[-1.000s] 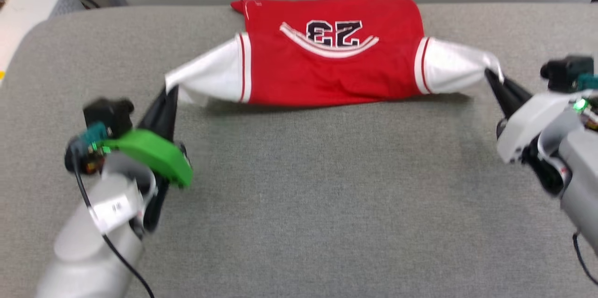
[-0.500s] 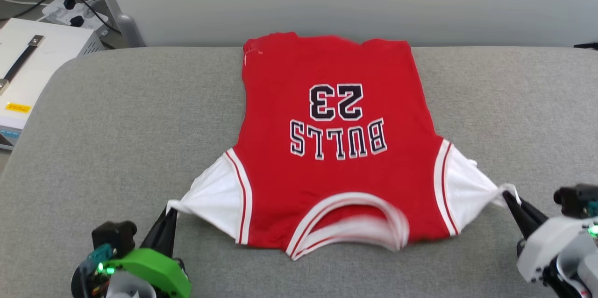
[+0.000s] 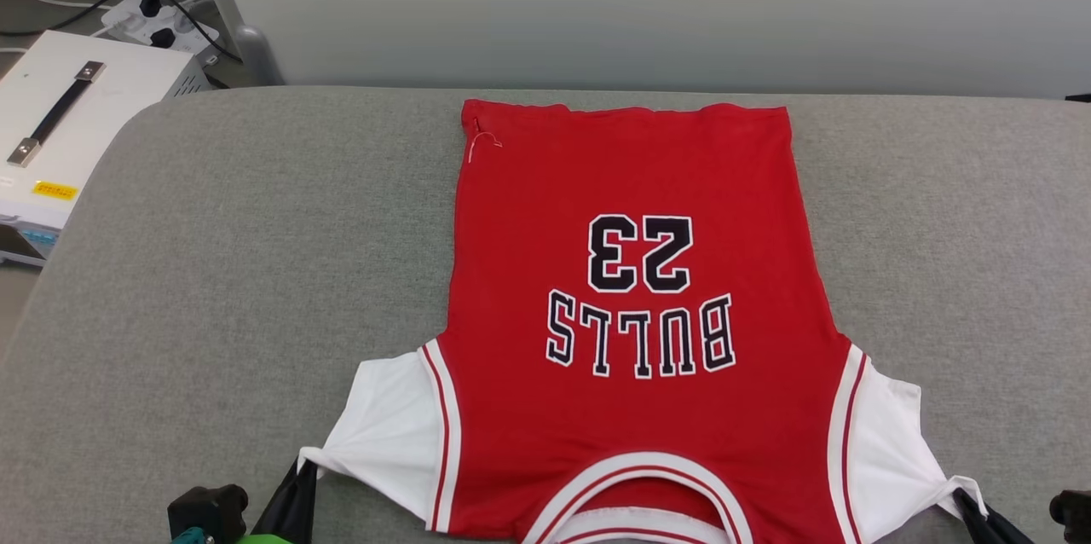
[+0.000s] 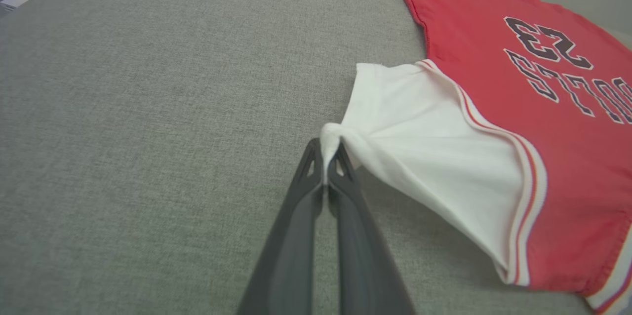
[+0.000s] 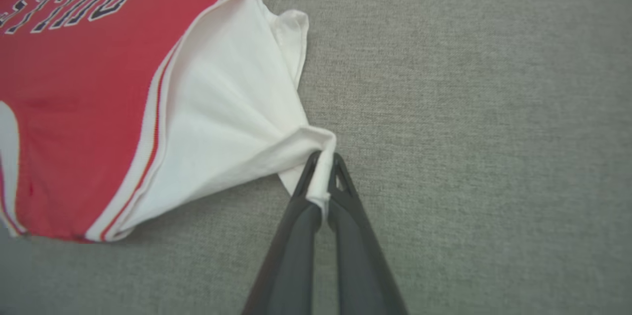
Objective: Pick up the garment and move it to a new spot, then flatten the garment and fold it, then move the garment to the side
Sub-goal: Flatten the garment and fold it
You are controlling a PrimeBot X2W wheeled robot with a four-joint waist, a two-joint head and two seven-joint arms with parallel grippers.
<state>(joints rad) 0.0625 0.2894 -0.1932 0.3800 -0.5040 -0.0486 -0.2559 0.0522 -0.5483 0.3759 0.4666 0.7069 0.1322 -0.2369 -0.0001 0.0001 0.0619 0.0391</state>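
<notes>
Garment [image 3: 631, 314] spread front-up on the grey counter [image 3: 213, 271], neck toward the robot. At the near edge, the left tool [image 4: 325, 157] is clamped on the tip of the left sleeve [image 4: 419, 127], and the right tool [image 5: 323, 172] is clamped in the same way on the tip of the right sleeve [image 5: 232, 117]. Each white sleeve is drawn into a taut point and rides a little off the counter near the grip.

Between the sleeves, the striped collar [image 3: 639, 484] lies open and rounded; half a second earlier it appears rumpled and doubled over. Farther out, the lettering [image 3: 639, 335] and the numerals [image 3: 639, 252] read upside down on a flat red panel. A second earlier only the numerals show, with the body doubled on itself and slung between the two tools.

At the far end, the hem [image 3: 626, 109] now runs straight, close to the counter's far edge, in place of its earlier wavy line. Beyond the counter stand a white box [image 3: 60, 118], far left, and a pale wall [image 3: 648, 7].

The head view has itself shifted, so the garment's place in the picture is no guide to its travel. Judged from this layout, relocation and flattening are all but complete. What remains is to release the sleeves, smooth them, and begin the fold.
</notes>
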